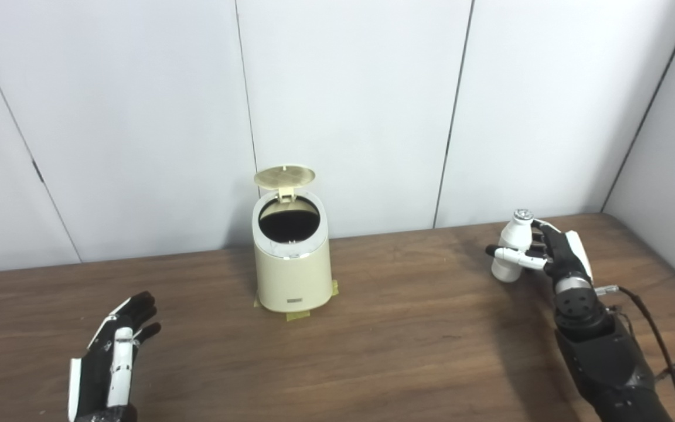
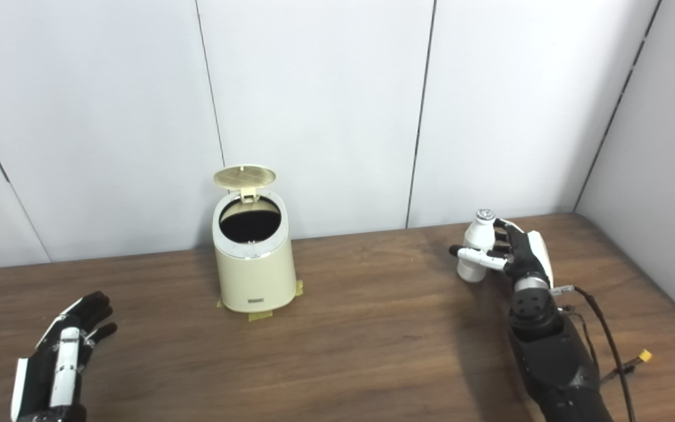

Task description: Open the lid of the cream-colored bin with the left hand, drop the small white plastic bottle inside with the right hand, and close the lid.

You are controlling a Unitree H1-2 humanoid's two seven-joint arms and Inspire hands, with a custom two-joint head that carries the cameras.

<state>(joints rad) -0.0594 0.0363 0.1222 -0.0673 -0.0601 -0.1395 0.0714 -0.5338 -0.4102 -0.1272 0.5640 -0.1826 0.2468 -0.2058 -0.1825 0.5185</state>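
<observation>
Bin lid up. Right robot hand grips bottle, far right. Left robot hand empty, fingers spread, near left.

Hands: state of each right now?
Left hand: open, holding nothing.
Right hand: shut on the small white plastic bottle.

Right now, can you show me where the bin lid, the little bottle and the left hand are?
bin lid (image 1: 285, 176), left eye view, middle of its raised underside.
small white plastic bottle (image 1: 512, 239), left eye view, upper body.
left hand (image 2: 59, 363), right eye view, back of the hand.
</observation>
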